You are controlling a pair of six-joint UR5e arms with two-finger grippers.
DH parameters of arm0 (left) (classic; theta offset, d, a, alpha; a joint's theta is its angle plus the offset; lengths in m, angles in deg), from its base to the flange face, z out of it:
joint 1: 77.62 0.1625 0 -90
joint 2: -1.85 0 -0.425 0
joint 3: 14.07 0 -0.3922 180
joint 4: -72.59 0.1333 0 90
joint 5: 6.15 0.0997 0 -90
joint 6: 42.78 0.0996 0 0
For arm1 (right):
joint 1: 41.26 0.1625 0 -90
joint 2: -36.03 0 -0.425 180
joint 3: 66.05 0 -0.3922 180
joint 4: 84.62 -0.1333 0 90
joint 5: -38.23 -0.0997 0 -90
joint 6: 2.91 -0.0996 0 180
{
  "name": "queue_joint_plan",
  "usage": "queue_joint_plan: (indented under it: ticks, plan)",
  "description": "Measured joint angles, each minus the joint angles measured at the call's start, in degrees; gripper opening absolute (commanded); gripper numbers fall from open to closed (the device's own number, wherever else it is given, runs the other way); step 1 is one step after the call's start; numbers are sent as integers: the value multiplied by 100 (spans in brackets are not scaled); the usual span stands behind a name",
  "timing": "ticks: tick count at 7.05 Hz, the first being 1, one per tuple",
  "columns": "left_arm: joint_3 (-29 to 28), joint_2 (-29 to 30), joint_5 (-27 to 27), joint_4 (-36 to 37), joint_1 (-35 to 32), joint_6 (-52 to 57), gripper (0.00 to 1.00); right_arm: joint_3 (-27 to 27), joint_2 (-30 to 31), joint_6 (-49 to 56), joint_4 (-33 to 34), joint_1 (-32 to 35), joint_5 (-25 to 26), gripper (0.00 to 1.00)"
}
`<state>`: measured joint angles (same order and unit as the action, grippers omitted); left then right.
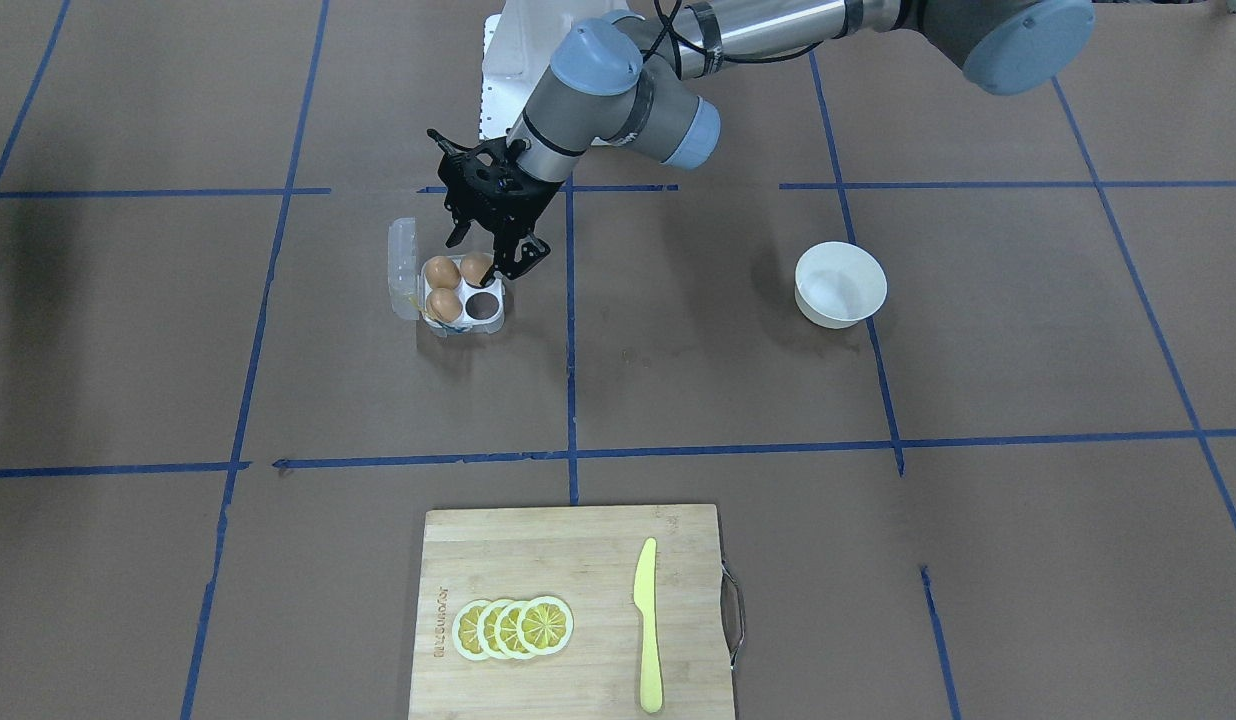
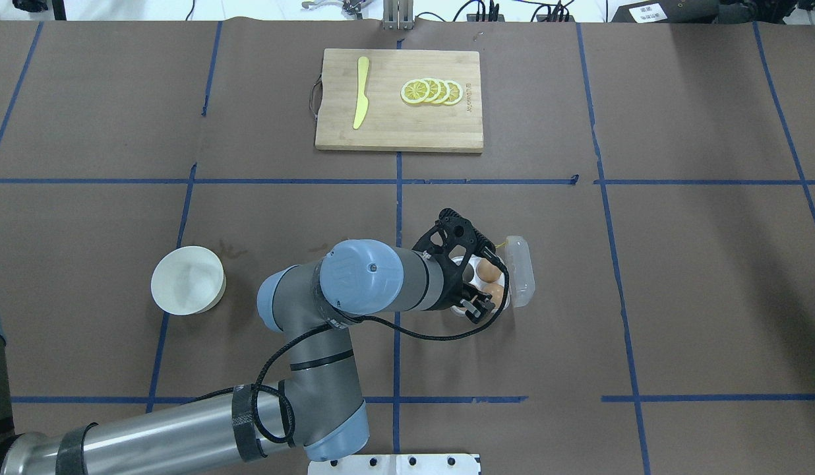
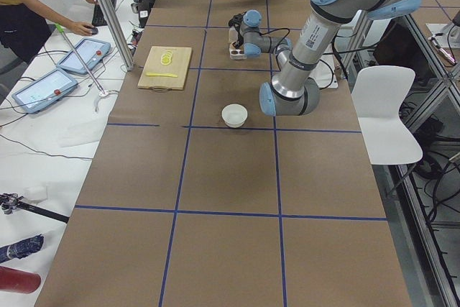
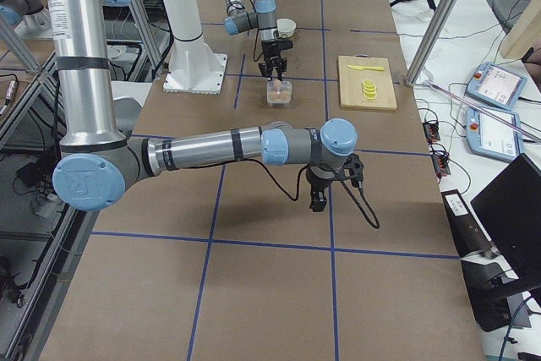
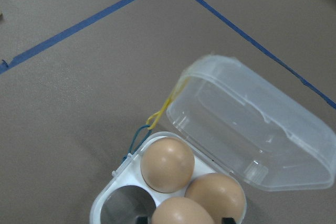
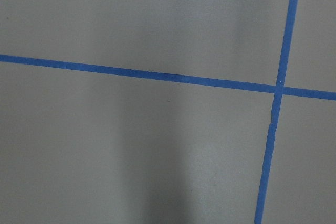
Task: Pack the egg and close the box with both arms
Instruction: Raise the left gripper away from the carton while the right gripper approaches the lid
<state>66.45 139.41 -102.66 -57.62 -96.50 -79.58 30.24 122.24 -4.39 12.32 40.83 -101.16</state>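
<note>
The table (image 1: 878, 400) is the big brown stage here. The left arm (image 2: 361, 277) reaches across its middle and drops in from above, probably because that's the only way the fingers fit between neighbouring eggs. The right arm (image 4: 211, 145) hangs low, well apart from the action on the robot's right. The right gripper (image 4: 317, 202) only shows from the side, so there's no telling if it's spread or clenched. My guess is it's waiting there because closing the lid takes both arms.

The cutting board (image 1: 538, 560) sits well beyond the left gripper, away from the robot, and the bowl (image 1: 840, 285) is well off to its left. Neither seems involved right now.

The box (image 1: 468, 322) is directly under the left gripper (image 1: 490, 262). Its lid (image 5: 252, 129) is flopped open on the side away from the arm, which keeps the way in clear.

The egg (image 1: 473, 266) sits low in its cell, right between the fingertips. I can't tell if they're pinching it or standing just clear. The two other eggs (image 1: 441, 272) fill the cells on the lid side of the gripper. The empty cell (image 1: 484, 303) is just beyond it.
</note>
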Motion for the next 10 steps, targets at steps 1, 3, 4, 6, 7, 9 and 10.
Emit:
queue_joint_plan:
  ticks: [1,3,4,6,7,9,10]
  plan:
    - [4,-1,41,-15,17,-13,100,-1,1,-1,0,0,0,100]
    - [51,-17,57,-10,-42,-26,100,22,0,-12,0,0,-9,100]
    - [136,-99,18,36,-212,-31,100,69,-7,-96,-2,-9,-144,100]
    - [652,-567,-587,1114,-982,-195,100,208,-12,-900,-475,-313,-471,100]
    - [1005,-856,-958,1884,-1461,-228,100,244,0,-1850,-1201,-636,-449,100]
    - [1279,-1474,-1696,2491,-2430,-132,100,319,29,-4241,-3171,-1625,112,97]
    - [1336,-1790,-1984,2611,-2921,263,100,499,1,-5302,-3760,-2295,705,47]
